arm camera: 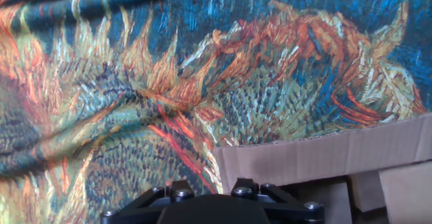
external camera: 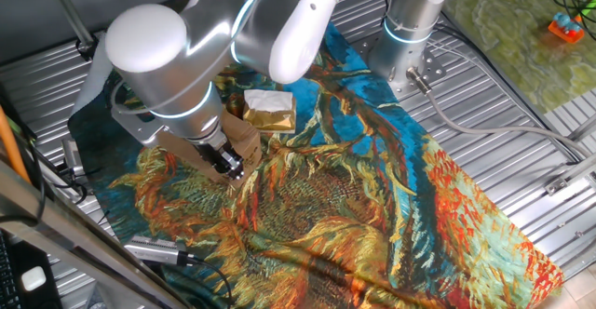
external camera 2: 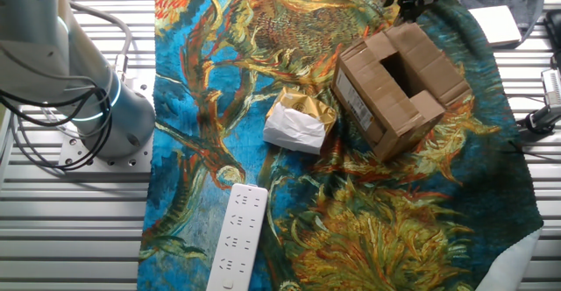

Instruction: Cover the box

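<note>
The gripper [external camera: 231, 166] hovers at the far edge of the brown box [external camera 2: 397, 89], its flaps partly folded, on the sunflower-print cloth [external camera 2: 263, 63]; its fingers are parted

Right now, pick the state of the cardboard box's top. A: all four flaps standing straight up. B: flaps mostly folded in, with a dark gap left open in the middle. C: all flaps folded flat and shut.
B: in the other fixed view the cardboard box shows flaps folded inward around a dark open gap at its centre.
</note>
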